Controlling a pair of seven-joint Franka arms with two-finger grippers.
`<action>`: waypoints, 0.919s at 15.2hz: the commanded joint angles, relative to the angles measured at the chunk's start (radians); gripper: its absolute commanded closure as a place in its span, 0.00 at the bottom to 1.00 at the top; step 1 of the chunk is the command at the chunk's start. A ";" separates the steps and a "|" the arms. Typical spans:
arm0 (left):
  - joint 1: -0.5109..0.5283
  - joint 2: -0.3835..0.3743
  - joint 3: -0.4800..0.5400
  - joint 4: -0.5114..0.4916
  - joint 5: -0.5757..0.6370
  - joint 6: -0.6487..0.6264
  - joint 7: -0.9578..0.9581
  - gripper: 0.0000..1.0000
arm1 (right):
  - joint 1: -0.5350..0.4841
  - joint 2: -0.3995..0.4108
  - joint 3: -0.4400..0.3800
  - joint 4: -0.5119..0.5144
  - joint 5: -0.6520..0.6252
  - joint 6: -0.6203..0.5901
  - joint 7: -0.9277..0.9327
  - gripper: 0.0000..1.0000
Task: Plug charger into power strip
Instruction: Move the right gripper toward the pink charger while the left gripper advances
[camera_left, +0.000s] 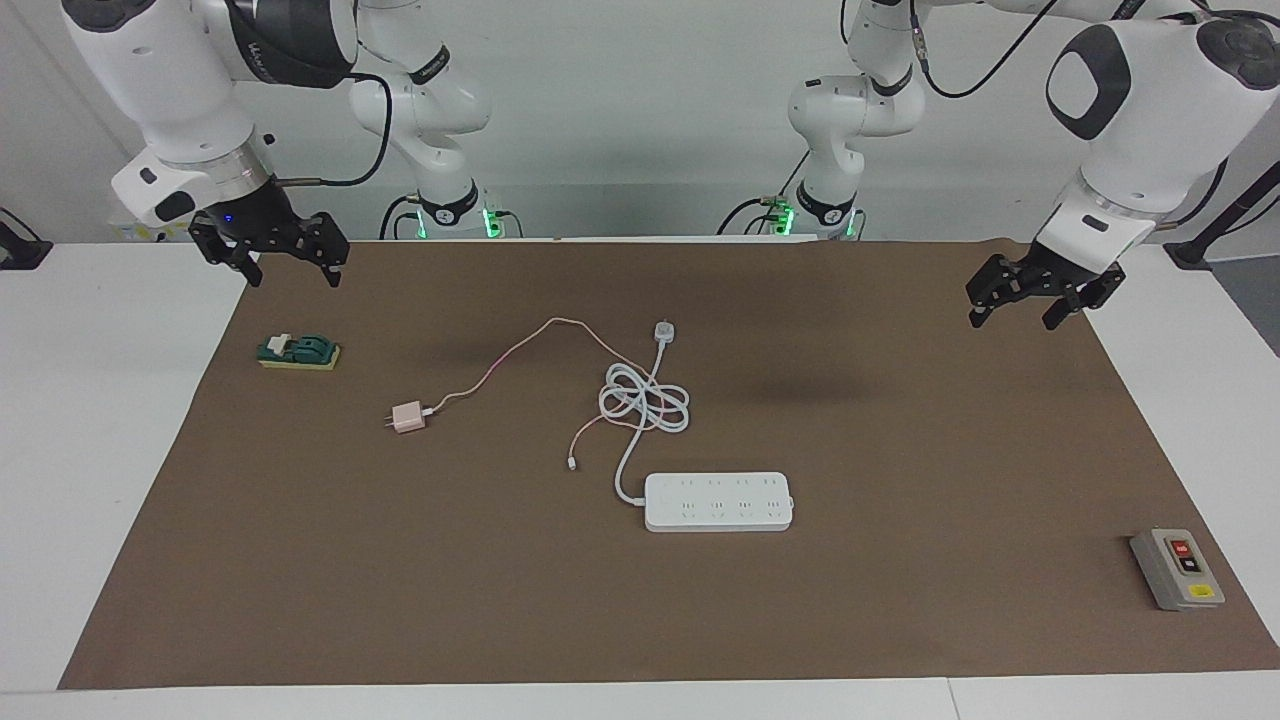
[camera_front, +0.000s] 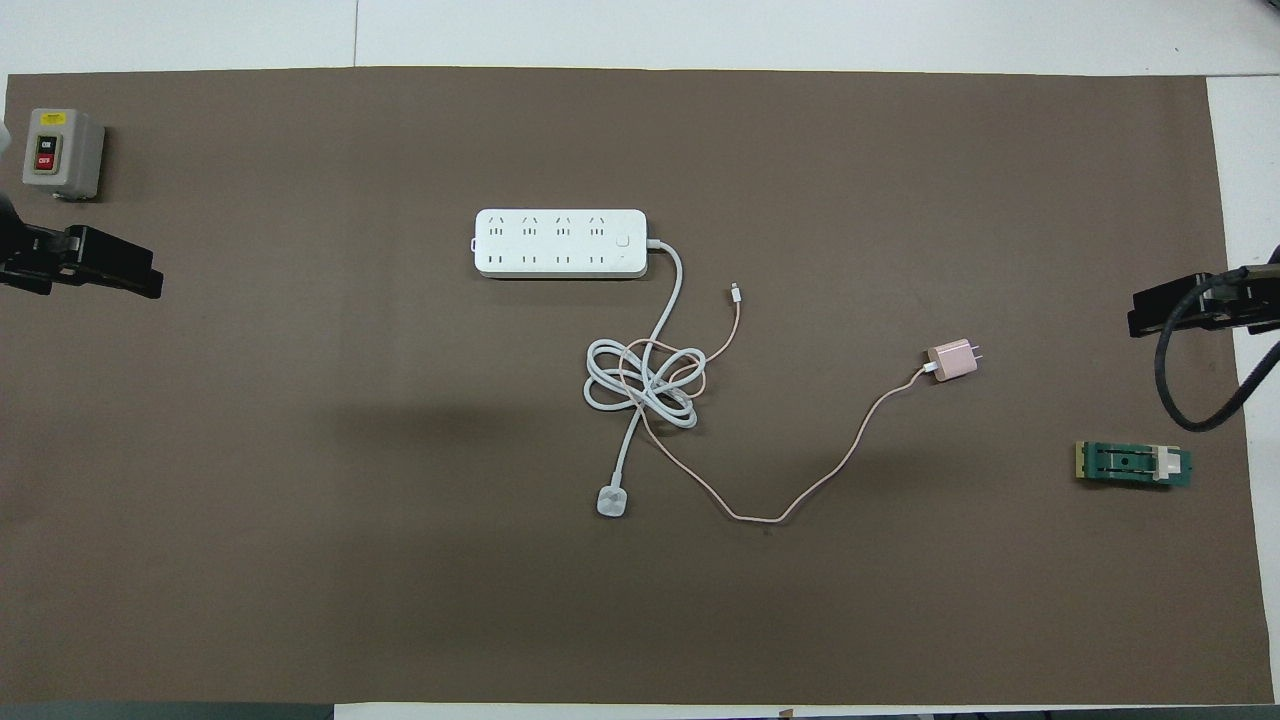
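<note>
Charger (camera_left: 407, 418) lies mid-bench toward the right arm's end, prongs pointing that way, nearer the robots than the power strip (camera_left: 718, 502). Right claw (camera_left: 270, 250) is closer; left claw (camera_left: 1030, 300) waits. Both hang open, empty.

A grey switch box (camera_left: 1177, 569) with red and black buttons and a yellow label sat on the brown mat (camera_left: 900, 600) near its corner at the left arm's end. A green knife switch (camera_left: 298, 352) on a yellowish base lay at the right arm's end, nearer to the robots than the box.
</note>
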 joint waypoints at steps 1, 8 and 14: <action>0.006 -0.001 0.009 0.003 -0.051 0.013 0.005 0.00 | -0.013 -0.028 0.011 -0.013 -0.007 0.005 -0.025 0.00; 0.008 0.025 0.011 0.003 -0.100 0.033 0.002 0.00 | -0.062 -0.008 0.007 -0.065 0.119 -0.002 0.213 0.00; 0.006 -0.004 0.016 0.001 -0.239 0.003 0.002 0.00 | -0.125 0.139 0.005 -0.070 0.332 -0.005 0.543 0.00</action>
